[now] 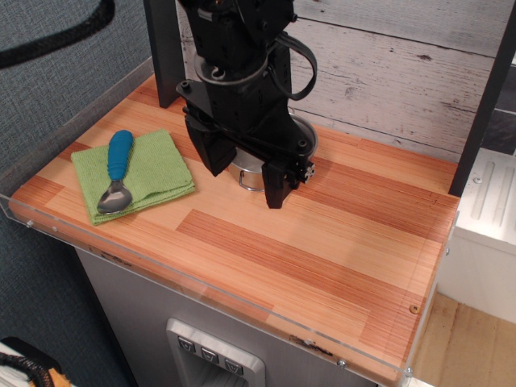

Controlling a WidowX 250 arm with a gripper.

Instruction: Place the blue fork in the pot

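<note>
Hanging over the middle of the wooden counter, the black robot gripper [246,173] has its two dark fingers spread wide apart, one toward the left at [214,157] and one lower right; nothing is held between them. Directly behind and partly under the gripper sits the shallow round shiny steel pot [302,133], most of it hidden by the arm; a curve of its rim shows at the right and one small loop handle [251,185] pokes out below, between the fingers. Whether the fingers touch the pot cannot be told from this view.

Well apart to the left, the blue fork [118,168], a short utensil with a thick bright-blue plastic handle and a rounded shiny metal head, lies on a folded green cloth [157,173]. Its handle points toward the back of the counter and its head rests near the cloth's front edge. The cloth lies flat on the striped wooden countertop [322,250], which has a clear plastic rim [201,286] along its front edge.
</note>
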